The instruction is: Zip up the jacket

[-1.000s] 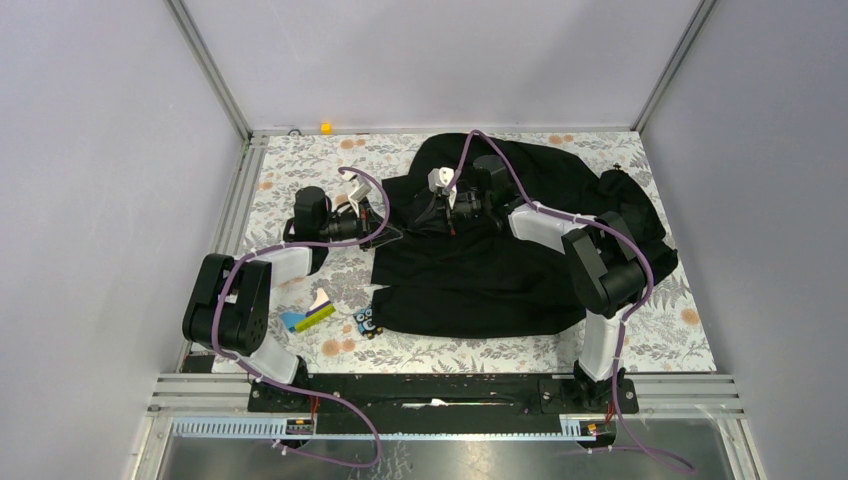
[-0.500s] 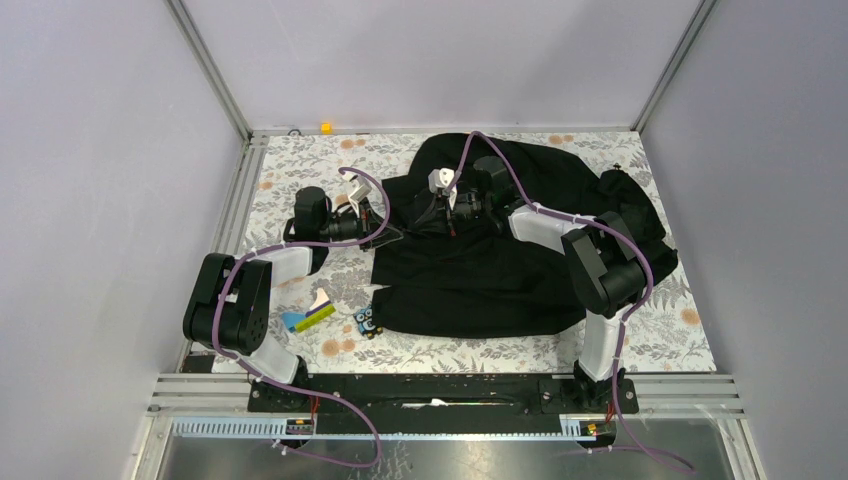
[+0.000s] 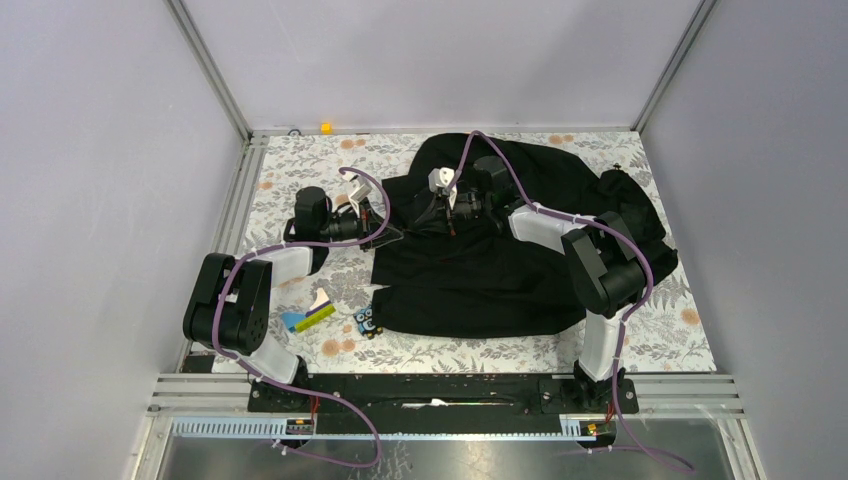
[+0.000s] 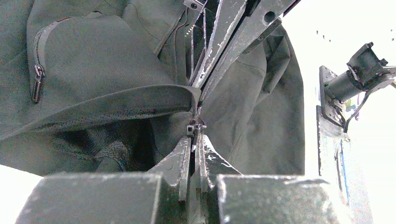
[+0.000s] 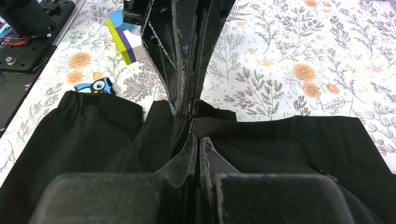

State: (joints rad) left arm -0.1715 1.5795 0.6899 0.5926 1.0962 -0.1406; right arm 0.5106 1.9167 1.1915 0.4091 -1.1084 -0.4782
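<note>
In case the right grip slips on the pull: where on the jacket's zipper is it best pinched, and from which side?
Probably the small metal piece at the zipper's hem end, jaws astride the teeth line. Come from over the jacket, pointing toward the hem: the jacket's hem end is held up off the table, and the left gripper is shut on that end from the opposite side.

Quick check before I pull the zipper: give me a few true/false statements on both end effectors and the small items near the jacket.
1. The left end effector is shut on the jacket. True.
2. The right end effector is open. False: it is shut on the jacket too, close to the left one.
3. The block lies on the jacket. False: it lies on the table, left of the jacket.
4. The toy sits beside the jacket's near edge. True.
</note>
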